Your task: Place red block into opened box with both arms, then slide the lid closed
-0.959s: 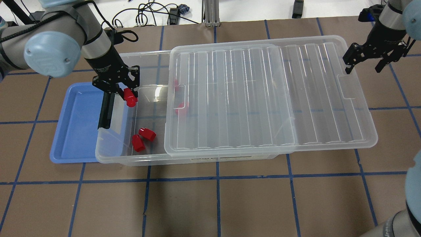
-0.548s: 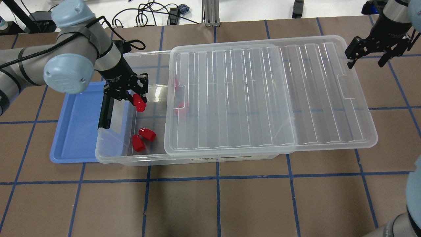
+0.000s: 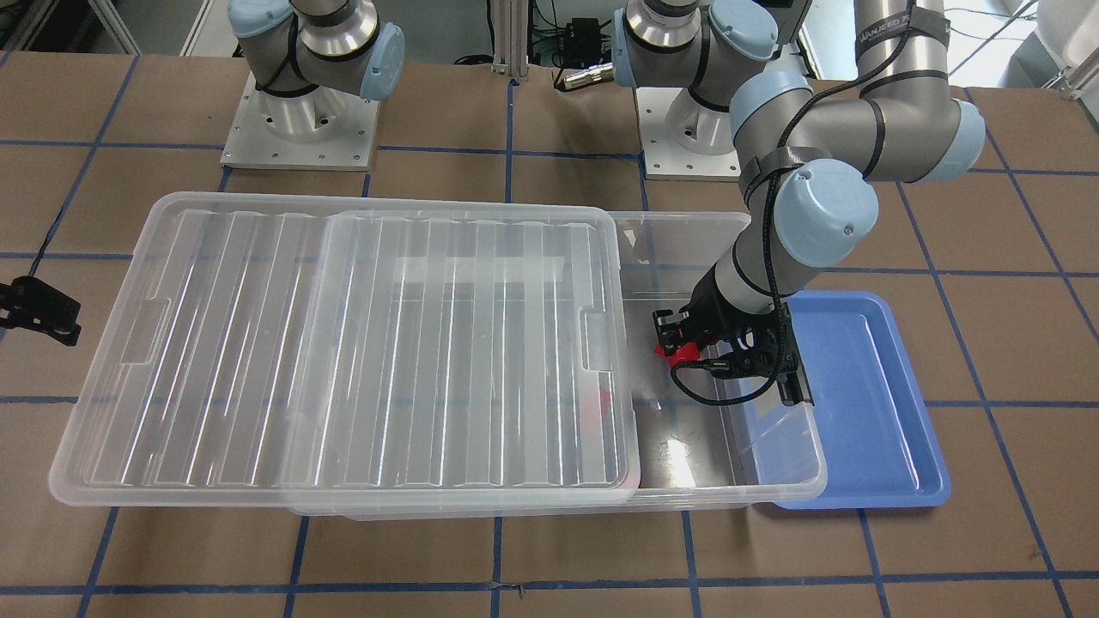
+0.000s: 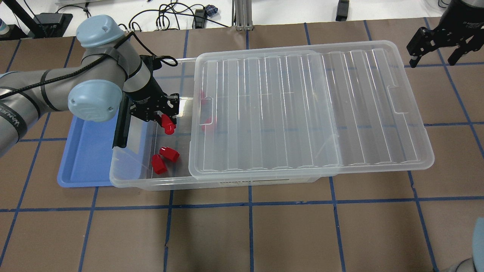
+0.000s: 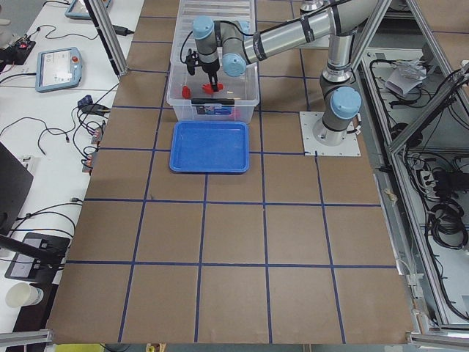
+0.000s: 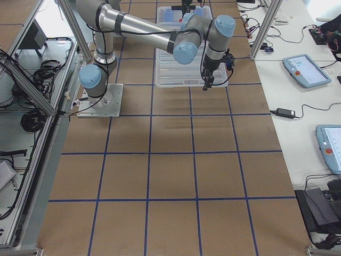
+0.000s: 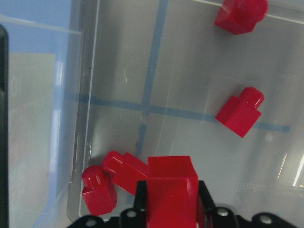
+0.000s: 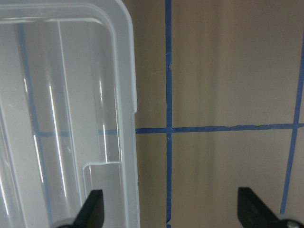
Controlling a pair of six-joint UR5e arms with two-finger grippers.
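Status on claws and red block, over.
Left claw shut on red block, above open end of box. Right claw open, clear of lid. Loose blocks lie below.

The red block [image 4: 168, 126] is glossy red, matching the loose blocks [image 4: 169, 153] at its 6 o'clock. The box [image 4: 159, 184] and ridged lid [image 4: 302, 113] are see-through, the tray [image 4: 87, 151] blue. The tabletop [image 4: 302, 234] is brown with a blue-line grid. The left arm [image 4: 38, 90] is silver-grey, pale-blue-capped, its fingers [image 7: 204, 199] black.

The flat brown tabletop [image 4: 249, 234] is marked into squares by blue tape lines [image 4: 287, 204]. A white side bench [image 5: 37, 176] carries loose black cables [image 4: 169, 8] and a grey teach pendant [image 5: 57, 67]. Silver aluminium frame posts [image 6: 259, 26] stand alongside. Lighting is even.
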